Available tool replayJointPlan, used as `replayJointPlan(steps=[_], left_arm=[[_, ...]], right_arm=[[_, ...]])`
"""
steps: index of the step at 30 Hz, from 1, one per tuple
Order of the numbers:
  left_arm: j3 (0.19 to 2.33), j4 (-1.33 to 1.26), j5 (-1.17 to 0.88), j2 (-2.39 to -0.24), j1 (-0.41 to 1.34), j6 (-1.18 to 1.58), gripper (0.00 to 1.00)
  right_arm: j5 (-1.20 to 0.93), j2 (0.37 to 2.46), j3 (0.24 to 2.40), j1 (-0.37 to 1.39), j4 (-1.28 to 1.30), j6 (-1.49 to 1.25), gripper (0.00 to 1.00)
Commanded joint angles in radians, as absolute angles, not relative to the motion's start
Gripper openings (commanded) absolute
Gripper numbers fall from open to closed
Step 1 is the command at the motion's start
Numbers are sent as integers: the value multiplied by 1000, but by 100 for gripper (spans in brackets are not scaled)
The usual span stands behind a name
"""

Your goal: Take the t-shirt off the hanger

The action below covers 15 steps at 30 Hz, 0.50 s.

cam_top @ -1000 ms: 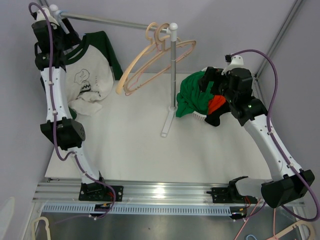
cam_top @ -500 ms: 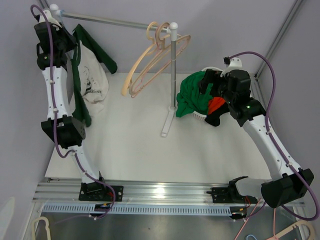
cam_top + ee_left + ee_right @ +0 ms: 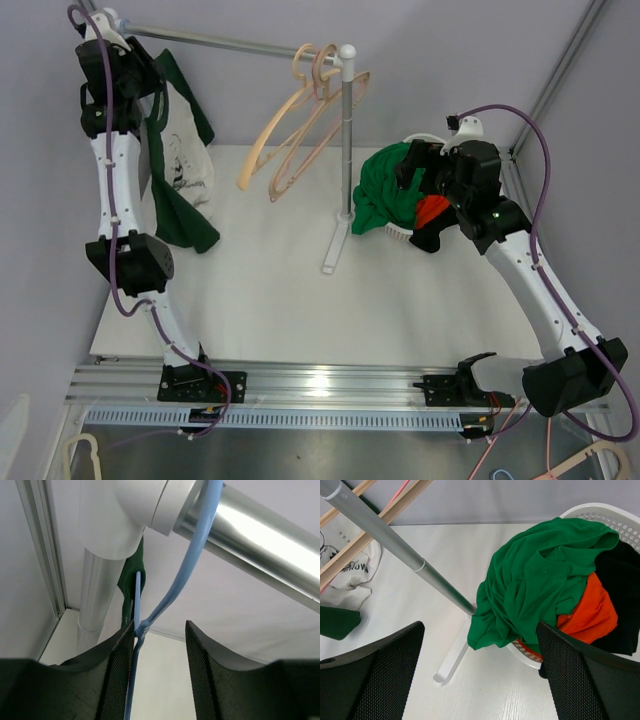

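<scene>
A white t-shirt (image 3: 188,160) with dark green sleeves hangs on a thin blue hanger (image 3: 137,600) at the left end of the metal rail (image 3: 230,42). It hangs edge-on, with its hem near the table. My left gripper (image 3: 112,38) is raised to the rail end. In the left wrist view the left gripper (image 3: 160,630) is open, and the hanger neck lies against the inner face of the left finger (image 3: 117,680). The hook loops over the rail (image 3: 260,550). My right gripper (image 3: 480,627) is open and empty above the table. The shirt's edge shows at the left of the right wrist view (image 3: 350,575).
Several wooden hangers (image 3: 300,120) hang tilted at the rail's right end, by the stand post (image 3: 345,150). A white basket (image 3: 600,515) at the right holds green (image 3: 540,580), orange and black clothes, below my right gripper (image 3: 415,165).
The t-shirt has swung from spread flat to hanging edge-on, closer to the left arm. The left gripper has shifted slightly sideways at the rail. The wooden hangers have swung. The right arm has not moved.
</scene>
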<state>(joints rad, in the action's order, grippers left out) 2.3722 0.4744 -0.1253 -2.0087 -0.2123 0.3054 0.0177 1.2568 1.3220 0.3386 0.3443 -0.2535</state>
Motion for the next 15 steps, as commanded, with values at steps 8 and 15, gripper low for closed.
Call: replayJointPlan(steps=[8, 15], left_arm=[[2421, 411, -87, -1974, -195, 285, 1], [2404, 339, -133, -1947, -164, 259, 1]], right_arm=[[12, 1212, 1319, 339, 337, -253, 98], [-23, 1213, 1327, 339, 337, -261, 98]])
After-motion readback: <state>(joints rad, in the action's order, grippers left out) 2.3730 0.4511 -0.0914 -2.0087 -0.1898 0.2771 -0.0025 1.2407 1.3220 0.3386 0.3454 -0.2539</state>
